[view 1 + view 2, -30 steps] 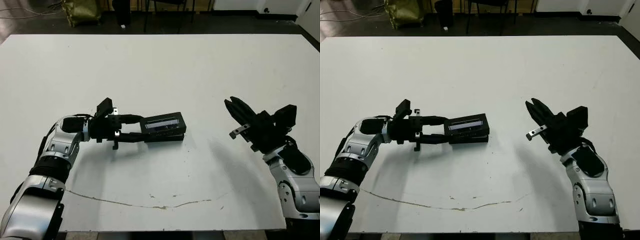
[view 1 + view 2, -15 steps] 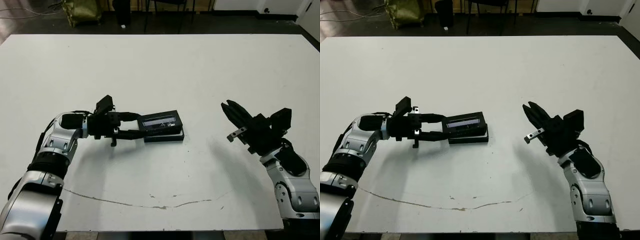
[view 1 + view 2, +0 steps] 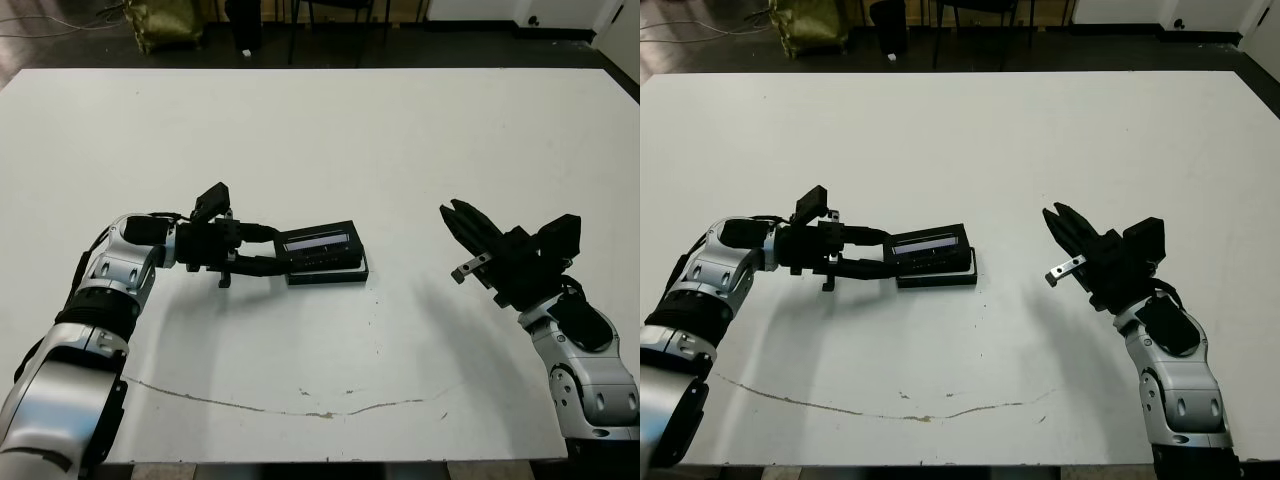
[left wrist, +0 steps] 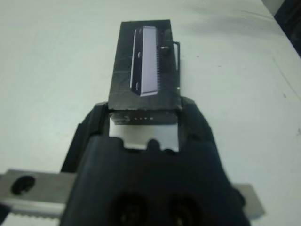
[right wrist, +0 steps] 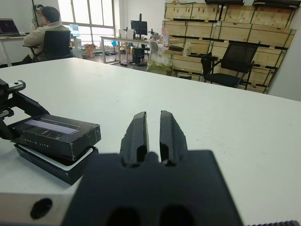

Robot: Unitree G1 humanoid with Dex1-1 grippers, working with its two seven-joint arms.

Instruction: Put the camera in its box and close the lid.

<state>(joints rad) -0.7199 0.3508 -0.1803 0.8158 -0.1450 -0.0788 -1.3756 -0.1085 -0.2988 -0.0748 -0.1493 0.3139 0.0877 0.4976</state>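
A: Where is the lid point(image 3: 320, 243)?

B: Near the middle of the table point(image 3: 330, 130), clamped at one short end between the two fingers of the left gripper point(image 3: 272, 253). It sits on top of the box point(image 3: 330, 274), but not flush: in the right wrist view its near end rides above the tray, whose white lining shows beneath.

A: And the camera?

B: I can't see it; the lid covers the tray's inside.

A: The window strip?

B: Facing up, running lengthwise along the lid.

A: What about the right gripper point(image 3: 458, 215)?

B: Well apart to the right, raised off the table, empty. Its fingers point(image 5: 140, 133) lie nearly together, with only a thin slit between them
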